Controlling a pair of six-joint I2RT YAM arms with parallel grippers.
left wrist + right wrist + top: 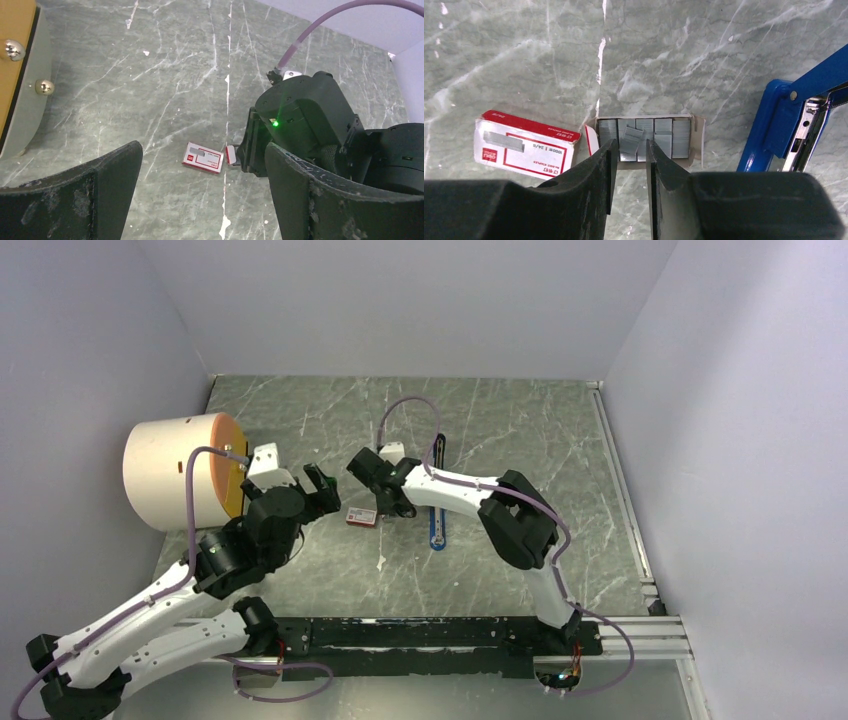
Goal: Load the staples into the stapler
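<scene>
A: Left hand [202, 160] gaping wide, holding nothing. Bare worktop [150, 75] fills the upper frame, plenty of room.
B: Right hand [630, 150] a slit apart over one tilted strip [633, 136]. Gripped? Can't tell. Staples [664, 135] at centre in one tray [698, 135], one red box [524, 145] lower left, one stapler [774, 110] cut by the right edge.

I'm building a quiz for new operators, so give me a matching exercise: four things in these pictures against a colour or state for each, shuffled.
Things
1. box
2. staples
3. stapler
4. left gripper

States
A. blue, swung open, metal channel showing
B. fingers spread wide, holding nothing
C. red and white, lying flat
D. grey strips in an open tray

Pairs: 1-C; 2-D; 3-A; 4-B
</scene>
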